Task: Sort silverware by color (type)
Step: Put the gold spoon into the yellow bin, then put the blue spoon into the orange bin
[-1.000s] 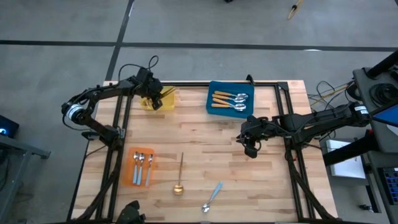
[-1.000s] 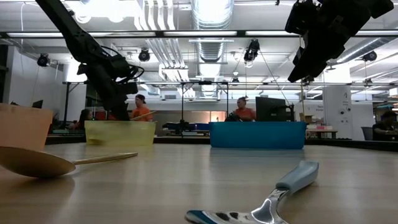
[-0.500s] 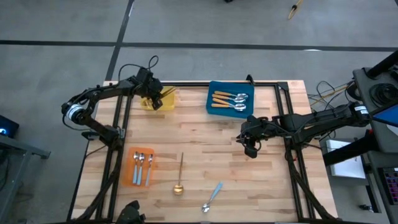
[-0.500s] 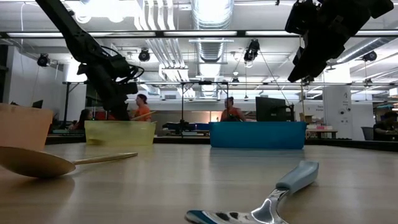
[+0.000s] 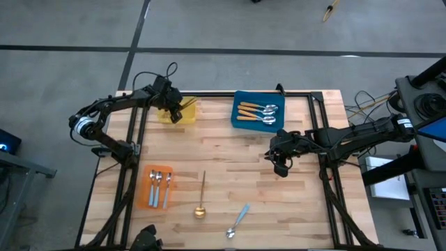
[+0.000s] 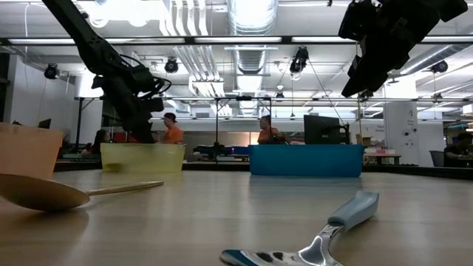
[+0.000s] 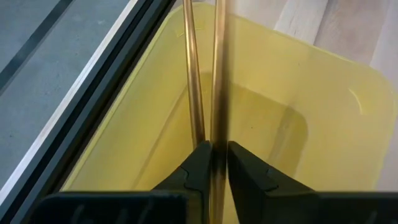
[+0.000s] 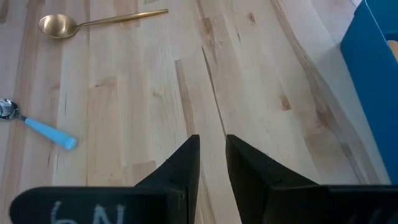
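Sorting in progress, seen as I drive the rig from afar: my left gripper [image 7: 212,163] hangs over the yellow tray [image 5: 187,111] at the table's far left corner, its fingers pinched on the thin handle of a gold spoon [image 7: 217,74], with a second gold spoon [image 7: 193,81] already lying in the tray just beside it. My right gripper [image 8: 212,155] waits above bare wood near the table's middle, fingers close together with a narrow gap and nothing between them. Orange-handled spoons [image 5: 256,111] lie in the blue tray [image 5: 237,97] at the far edge; three blue-handled pieces [image 5: 160,185] lie in the orange tray [image 5: 148,202] at the near left. Two pieces remain loose on the table [image 5: 223,150]: a gold spoon [image 5: 201,199] and a blue-handled spoon [image 5: 238,221], near each other at the near edge. The step in hand, as I judge it, is the release of the held spoon into the yellow tray. To do it well I would keep the handle parallel to the one already there, lower until the spoon is well inside the walls, part the fingers fully, and lift straight up so that neither handle is dragged out over the rim.
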Motion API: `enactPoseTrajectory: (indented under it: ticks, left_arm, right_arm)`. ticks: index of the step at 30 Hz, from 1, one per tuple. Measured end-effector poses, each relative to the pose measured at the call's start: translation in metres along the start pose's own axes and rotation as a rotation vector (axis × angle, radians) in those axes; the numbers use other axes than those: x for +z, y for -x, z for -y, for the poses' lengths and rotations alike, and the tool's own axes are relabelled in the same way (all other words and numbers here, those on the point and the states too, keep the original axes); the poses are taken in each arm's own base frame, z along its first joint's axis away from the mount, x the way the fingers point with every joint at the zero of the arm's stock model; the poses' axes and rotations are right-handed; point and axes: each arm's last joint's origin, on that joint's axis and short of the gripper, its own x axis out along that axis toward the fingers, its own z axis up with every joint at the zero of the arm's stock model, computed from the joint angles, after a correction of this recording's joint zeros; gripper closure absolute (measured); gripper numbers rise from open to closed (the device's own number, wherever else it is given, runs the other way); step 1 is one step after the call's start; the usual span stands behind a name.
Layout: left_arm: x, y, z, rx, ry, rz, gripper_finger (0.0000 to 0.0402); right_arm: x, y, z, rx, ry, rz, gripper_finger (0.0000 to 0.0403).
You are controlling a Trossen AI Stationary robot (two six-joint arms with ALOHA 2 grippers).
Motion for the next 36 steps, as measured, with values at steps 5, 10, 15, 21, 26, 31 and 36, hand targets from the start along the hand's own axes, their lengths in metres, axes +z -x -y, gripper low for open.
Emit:
enactPoseTrajectory:
  ticks: [5, 10, 15, 21, 26, 31, 36]
  left_arm:
    - [0.0, 0.0, 0.0, 0.003, 0.0, -0.001, 0.0323]
    - [0.003, 0.001, -0.002, 0.027, 0.027, -0.002, 0.0286]
    - [0.01, 0.008, -0.003, 0.036, 0.07, 0.017, 0.0275]
    - [0.015, 0.024, 0.0, 0.033, 0.103, 0.073, 0.0281]
    - [0.019, 0.034, 0.01, -0.028, 0.105, 0.133, 0.029]
    - [0.024, 0.034, 0.024, -0.063, 0.098, 0.148, 0.03]
    - [0.03, 0.03, 0.039, -0.025, 0.071, 0.133, 0.0306]
  right_arm:
    - [0.0, 0.0, 0.0, 0.0, 0.0, 0.0, 0.0335]
    - [0.0, 0.0, 0.0, 0.0, 0.0, 0.0, 0.0335]
    - [0.0, 0.0, 0.0, 0.0, -0.025, 0.0, 0.0335]
    - [0.0, 0.0, 0.0, 0.0, -0.045, 0.0, 0.0335]
    - [0.0, 0.0, 0.0, 0.0, -0.047, 0.0, 0.0335]
    - [0.0, 0.0, 0.0, 0.0, -0.066, 0.0, 0.0335]
    - [0.0, 0.0, 0.0, 0.0, -0.07, 0.0, 0.0335]
